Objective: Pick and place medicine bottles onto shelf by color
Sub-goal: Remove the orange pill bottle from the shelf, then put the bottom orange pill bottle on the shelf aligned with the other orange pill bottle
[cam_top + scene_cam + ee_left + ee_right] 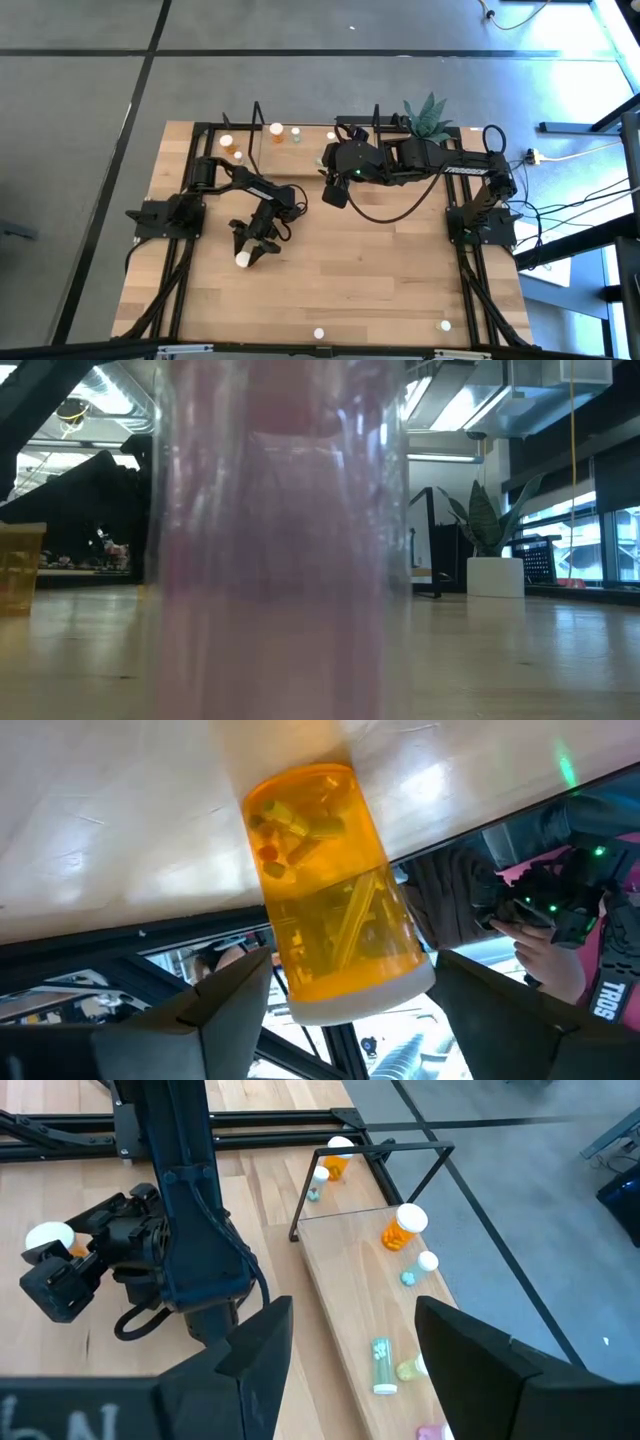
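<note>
- Left wrist view is showing the left gripper [335, 990] straddling an orange bottle [335, 890], its white cap toward the camera, with hardly any gap on each side — the fingers [225, 995] are opening to let it go.
- From above, that left gripper [252, 243] is working mid-tabletop, the bottle's white cap [243, 260] showing at its tip; the bottle is resting on the wood.
- To do this step well, I would be opening the fingers clear of the bottle and backing away, leaving it standing on the table.
- Right gripper [335, 192] is waiting just in front of the shelf, jaws parted and holding nothing — the left arm should be steering around it.
- On the shelf board [350, 1280], orange bottles [402, 1228] are gathering at one end and greenish ones [381, 1363] are lying nearer the right wrist camera; the orange end looks like the target.
- The tabletop [380, 270] is pale wood framed by black rails, with two stray bottles [319, 333] near its front edge and a potted plant [430, 115] at the back right.
- Low view is being blocked by a pinkish bottle [280, 540] right at the lens; behind it, a lit room with windows.
</note>
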### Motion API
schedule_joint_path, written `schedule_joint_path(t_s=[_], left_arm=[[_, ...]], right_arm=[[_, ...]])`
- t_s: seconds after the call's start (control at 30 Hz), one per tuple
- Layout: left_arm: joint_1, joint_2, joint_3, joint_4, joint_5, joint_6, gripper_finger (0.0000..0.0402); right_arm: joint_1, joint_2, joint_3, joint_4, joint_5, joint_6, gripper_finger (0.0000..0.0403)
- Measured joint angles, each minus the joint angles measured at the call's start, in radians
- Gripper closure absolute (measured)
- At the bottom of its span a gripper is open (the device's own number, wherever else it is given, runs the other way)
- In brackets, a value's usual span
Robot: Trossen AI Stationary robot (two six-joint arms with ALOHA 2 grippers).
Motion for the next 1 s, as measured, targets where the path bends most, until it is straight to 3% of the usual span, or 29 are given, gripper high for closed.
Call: schedule_joint_path(t_s=[0.2,0.47,0.7,1.0], left_arm=[[0.0,0.0,0.037,-0.038,-0.018,0.056,0.0112],[0.027,-0.032,0.156,-0.092,-0.182,0.046,0.0112],[0.028,-0.12,0.236,-0.102,-0.327,-0.05,0.0111],[-0.009,-0.308,0.244,-0.09,-0.492,-0.235,0.0111]], right_arm=[[0.0,0.0,0.0,0.0,0.0,-0.001,0.0189],[0.0,0.0,0.0,0.001,0.0,0.0,0.0189],[0.0,0.0,0.0,0.004,0.0,0.0,0.0189],[0.0,0.0,0.0,0.006,0.0,0.001,0.0189]])
